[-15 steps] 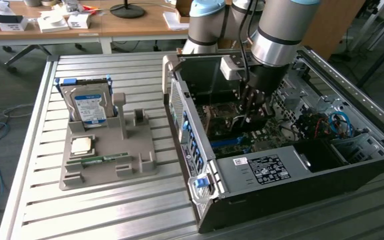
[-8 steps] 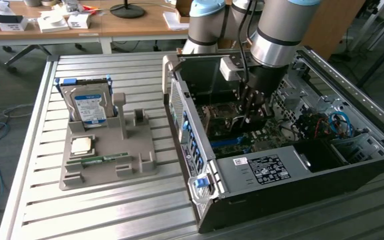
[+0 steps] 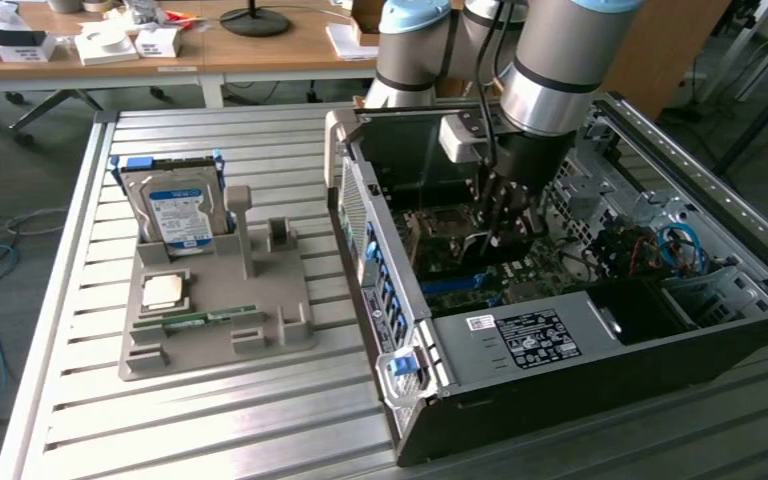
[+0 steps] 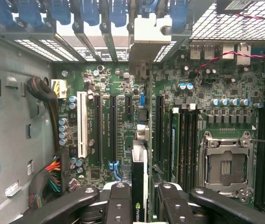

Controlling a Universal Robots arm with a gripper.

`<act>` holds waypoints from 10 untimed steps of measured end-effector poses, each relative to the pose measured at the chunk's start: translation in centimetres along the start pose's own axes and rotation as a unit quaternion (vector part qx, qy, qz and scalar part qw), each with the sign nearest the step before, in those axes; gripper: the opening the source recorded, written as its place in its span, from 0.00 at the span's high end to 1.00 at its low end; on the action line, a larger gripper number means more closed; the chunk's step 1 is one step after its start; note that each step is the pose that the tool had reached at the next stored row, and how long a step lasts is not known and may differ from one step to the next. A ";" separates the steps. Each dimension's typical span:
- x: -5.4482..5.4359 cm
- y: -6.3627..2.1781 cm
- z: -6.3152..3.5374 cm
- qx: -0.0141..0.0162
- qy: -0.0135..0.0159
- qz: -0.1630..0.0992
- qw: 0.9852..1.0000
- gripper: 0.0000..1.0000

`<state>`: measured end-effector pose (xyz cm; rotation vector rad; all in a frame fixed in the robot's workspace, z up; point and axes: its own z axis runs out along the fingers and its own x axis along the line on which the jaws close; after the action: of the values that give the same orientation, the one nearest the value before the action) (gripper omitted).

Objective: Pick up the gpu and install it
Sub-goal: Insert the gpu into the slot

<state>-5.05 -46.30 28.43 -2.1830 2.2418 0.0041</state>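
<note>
On the exterior view's left the tray [image 3: 217, 330] holds the hard drive [image 3: 177, 215] and memory stick [image 3: 197, 318]. Further right, the gripper [image 3: 502, 215] reaches down into the open case [image 3: 518, 390].

In the wrist view we pass the white slot [image 4: 82, 123] and two dark slots [image 4: 105, 130], then come to the gpu [image 4: 139, 163]. It stands on edge over the motherboard [image 4: 104, 79], with the gripper [image 4: 139, 200] clamped on its two faces. The CPU socket [image 4: 225, 161] lies beyond.

We judge the step to be seating the card, and we cannot tell whether its lower edge has entered a slot, since the card hides what lies under it. To do this well, we would:
- keep the card square to the board;
- hold its edge parallel to the neighbouring slots;
- press straight down without rocking;
- watch that the bracket [image 4: 148, 35] slips into its rear opening and does not catch on the metal there.

The long axis runs from the fingers towards the rear wall with the blue latches [image 4: 90, 11]. The pale bracket end points at that wall, and the top edge faces the wrist camera.
</note>
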 end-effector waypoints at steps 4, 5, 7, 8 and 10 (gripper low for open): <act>0.0 0.00 0.28 0.000 0.000 0.000 1.000 0.74; 0.0 0.01 0.28 0.000 0.000 0.000 1.000 0.74; 0.0 0.00 0.28 0.000 0.000 0.000 1.000 0.74; 0.0 0.00 0.28 0.000 0.000 0.000 1.000 0.74; 0.0 0.07 0.36 0.000 0.000 0.000 1.000 0.74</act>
<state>-5.11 -46.29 28.07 -2.1826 2.2420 0.0042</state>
